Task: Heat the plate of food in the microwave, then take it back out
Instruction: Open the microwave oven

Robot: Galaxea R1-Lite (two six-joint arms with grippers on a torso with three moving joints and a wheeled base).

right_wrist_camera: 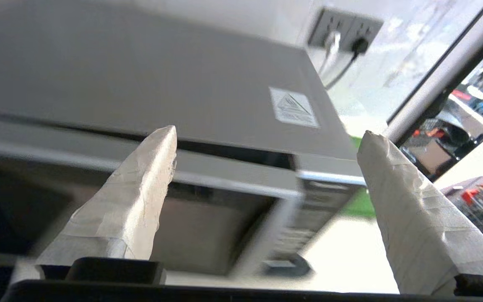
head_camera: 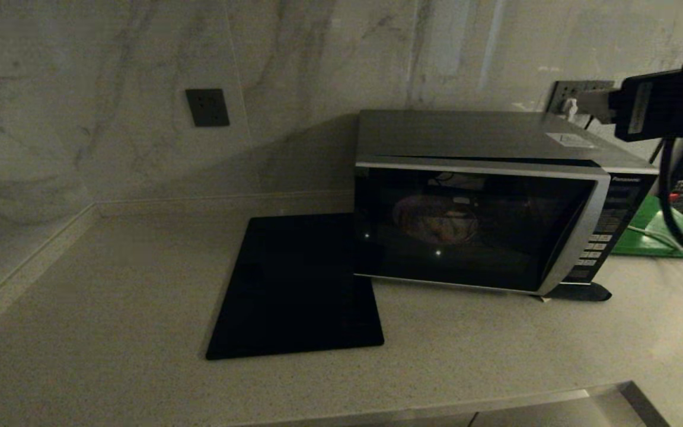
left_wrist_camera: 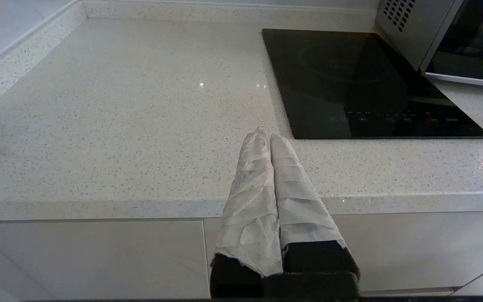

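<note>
The microwave (head_camera: 484, 136) stands on the counter at the right with its dark glass door slightly ajar. Through the glass the plate of food (head_camera: 436, 220) shows dimly as a round shape inside. My right gripper (head_camera: 593, 105) hangs open above the microwave's top right corner, touching nothing. In the right wrist view, the right gripper (right_wrist_camera: 269, 133) has its taped fingers (right_wrist_camera: 141, 197) spread wide over the microwave (right_wrist_camera: 183, 75) top and keypad side. Out of the head view, my left gripper (left_wrist_camera: 265, 134) is shut and empty over the counter's front edge, left of the microwave (left_wrist_camera: 409, 33).
A flat black slab (head_camera: 300, 284) (left_wrist_camera: 363, 84) lies on the counter left of the microwave, partly under its corner. A green board (head_camera: 650, 234) (right_wrist_camera: 361, 205) lies behind the microwave's right side. Wall sockets (head_camera: 573, 92) with plugged cables sit behind it. Marble walls close the back and left.
</note>
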